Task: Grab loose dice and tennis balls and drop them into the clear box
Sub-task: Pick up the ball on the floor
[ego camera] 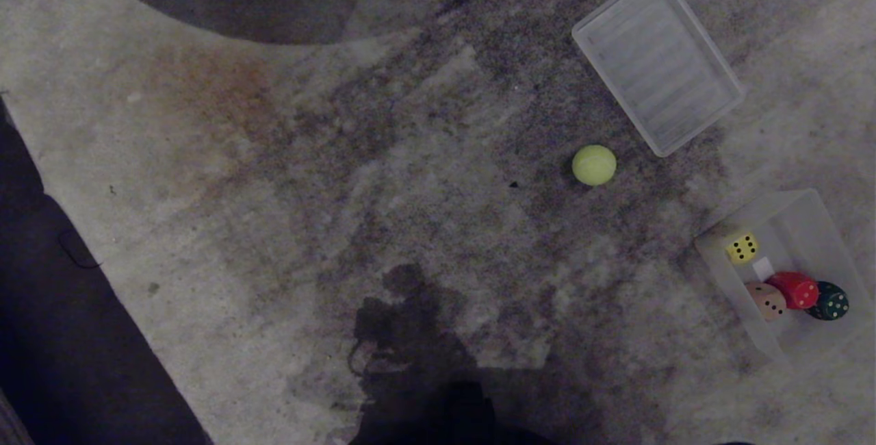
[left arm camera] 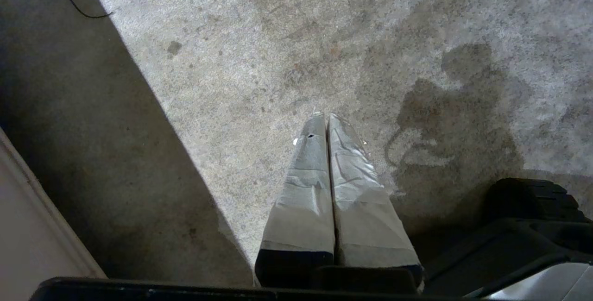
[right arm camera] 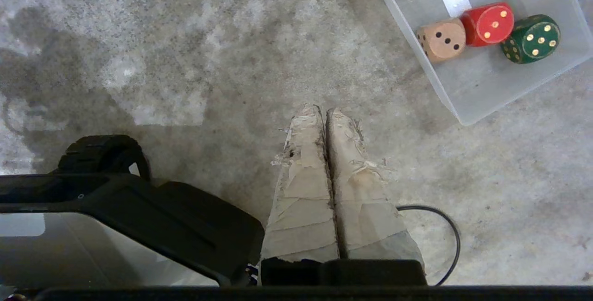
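One yellow-green tennis ball [ego camera: 594, 165] lies loose on the stained carpet, between the flat tray and the clear box [ego camera: 814, 226]. The clear box [right arm camera: 482, 88] holds four dice: yellow [ego camera: 742, 248] near its far corner, then peach [right arm camera: 441, 39], red [right arm camera: 487, 23] and dark green [right arm camera: 531, 38] side by side. My right gripper [right arm camera: 324, 109] hangs shut and empty over bare carpet, a short way from the box's near corner. Over carpet further left, my left gripper [left arm camera: 324, 116] is also shut and empty. Neither gripper shows in the head view.
A flat ribbed translucent tray [ego camera: 657, 61] lies beyond the ball. Dark shadowed floor [ego camera: 68, 328] runs along the left, with a pale wall edge [left arm camera: 28, 227]. My black base [right arm camera: 116, 199] and a black cable [right arm camera: 449, 231] sit close to the right gripper.
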You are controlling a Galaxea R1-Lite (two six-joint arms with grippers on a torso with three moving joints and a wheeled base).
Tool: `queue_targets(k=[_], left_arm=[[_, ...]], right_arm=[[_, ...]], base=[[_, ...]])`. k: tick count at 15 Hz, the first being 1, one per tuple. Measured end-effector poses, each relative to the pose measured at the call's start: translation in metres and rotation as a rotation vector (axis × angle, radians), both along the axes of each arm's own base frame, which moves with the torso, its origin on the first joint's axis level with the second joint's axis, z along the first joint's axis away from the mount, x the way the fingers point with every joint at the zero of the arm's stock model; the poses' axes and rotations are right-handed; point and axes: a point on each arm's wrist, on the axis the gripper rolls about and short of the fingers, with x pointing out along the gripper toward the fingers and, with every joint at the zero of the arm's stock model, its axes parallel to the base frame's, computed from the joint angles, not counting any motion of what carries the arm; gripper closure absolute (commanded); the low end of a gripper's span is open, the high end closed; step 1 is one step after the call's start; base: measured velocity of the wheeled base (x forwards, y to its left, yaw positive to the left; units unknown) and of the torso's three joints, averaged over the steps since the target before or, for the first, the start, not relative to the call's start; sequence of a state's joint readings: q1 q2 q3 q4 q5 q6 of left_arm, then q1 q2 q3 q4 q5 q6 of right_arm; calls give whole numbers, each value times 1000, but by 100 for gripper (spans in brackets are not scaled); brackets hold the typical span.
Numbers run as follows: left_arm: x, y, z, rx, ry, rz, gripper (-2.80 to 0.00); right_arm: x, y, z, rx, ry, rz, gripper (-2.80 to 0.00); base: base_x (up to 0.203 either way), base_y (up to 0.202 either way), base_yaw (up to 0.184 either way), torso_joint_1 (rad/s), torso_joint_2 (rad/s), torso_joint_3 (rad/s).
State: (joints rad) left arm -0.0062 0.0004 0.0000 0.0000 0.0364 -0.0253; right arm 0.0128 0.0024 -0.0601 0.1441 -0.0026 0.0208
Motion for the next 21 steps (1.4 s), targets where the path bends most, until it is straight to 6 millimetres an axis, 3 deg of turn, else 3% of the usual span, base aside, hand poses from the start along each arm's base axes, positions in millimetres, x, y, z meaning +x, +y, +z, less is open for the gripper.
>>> queue_targets(k=[1,4,7,10,14,15,17,19,21], left_arm=[[0,0,0,0,0,0,0],[0,0,0,-1,0,0,0],[0,0,0,0,0,0,0],[0,0,0,-1,0,0,0],[0,0,0,-1,0,1,0],[0,0,0,-1,0,0,0],[0,0,0,0,0,0,0],[0,0,0,-1,0,0,0],[0,0,0,-1,0,0,0]], right_arm=[[0,0,5,-1,3,0,0],[7,0,45,17,29,-2,0],[46,1,89,71,132,4,0],[120,5,116,124,220,35,0],[244,34,132,202,248,125,0],[275,46,137,217,226,153,-280],[329,73,144,243,166,226,-280],[353,90,142,215,121,302,-280],[370,98,128,139,139,322,-280]], base=[[0,0,0,0,0,0],[0,0,0,0,0,0],[0,0,0,0,0,0],[0,0,0,0,0,0],[0,0,0,0,0,0],[0,0,0,0,0,0],[0,0,0,0,0,0],[0,0,0,0,0,0],[0,0,0,0,0,0]])
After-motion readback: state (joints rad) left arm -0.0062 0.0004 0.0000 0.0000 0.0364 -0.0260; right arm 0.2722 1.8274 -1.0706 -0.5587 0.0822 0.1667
